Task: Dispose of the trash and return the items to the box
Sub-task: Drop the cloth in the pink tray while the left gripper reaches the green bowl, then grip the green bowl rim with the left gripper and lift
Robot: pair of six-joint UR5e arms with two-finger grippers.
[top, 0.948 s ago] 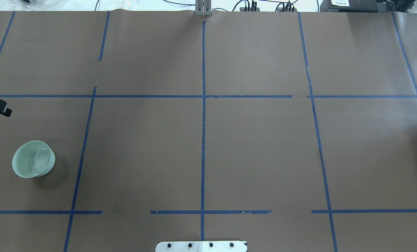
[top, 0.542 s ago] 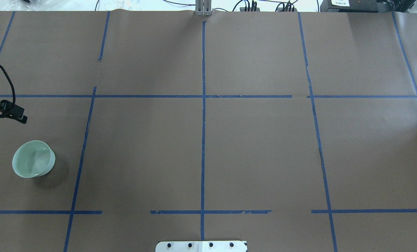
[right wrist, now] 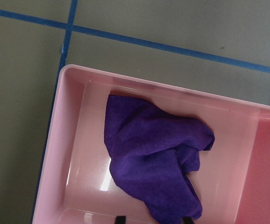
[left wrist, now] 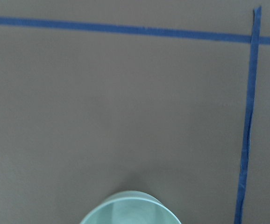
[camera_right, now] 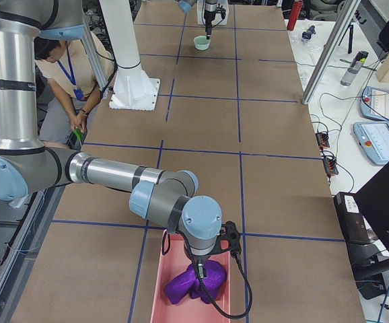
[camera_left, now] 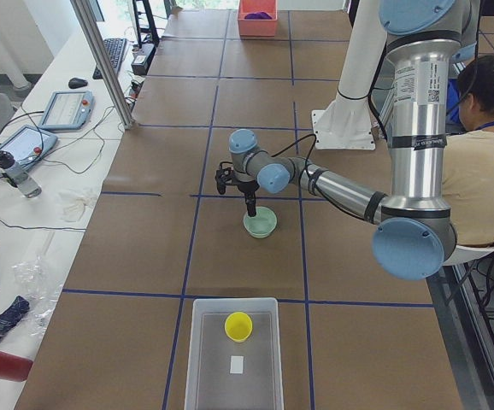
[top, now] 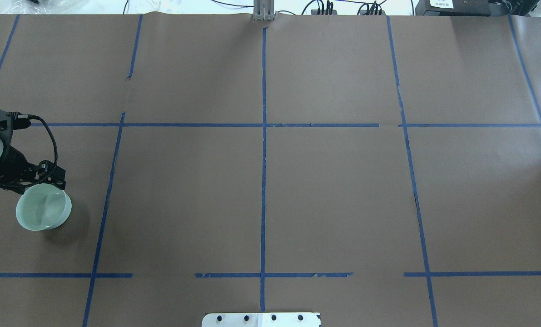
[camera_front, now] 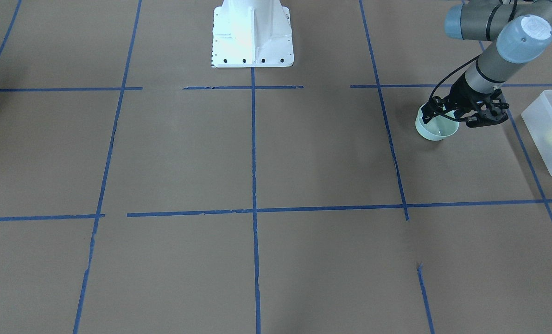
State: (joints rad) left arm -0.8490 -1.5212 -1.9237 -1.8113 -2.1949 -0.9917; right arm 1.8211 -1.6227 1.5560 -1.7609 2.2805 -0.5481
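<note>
While its jaws look spread and hold nothing, the left gripper (camera_front: 456, 118) hangs just over the pale green bowl (camera_front: 435, 130), above the rim away from the robot's base. Round and upright, the bowl has no long axis. Near it sits the frosted box (camera_front: 542, 134), with a yellow cup (camera_left: 238, 325) inside. Well apart, the right gripper (right wrist: 153, 218), fingertips apart, hovers over a purple cloth (right wrist: 153, 154) in a pink bin (right wrist: 62, 140).

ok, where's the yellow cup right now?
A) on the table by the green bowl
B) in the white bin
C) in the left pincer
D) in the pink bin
B: the exterior left view shows the cup sitting inside the white bin, mouth up.
</note>
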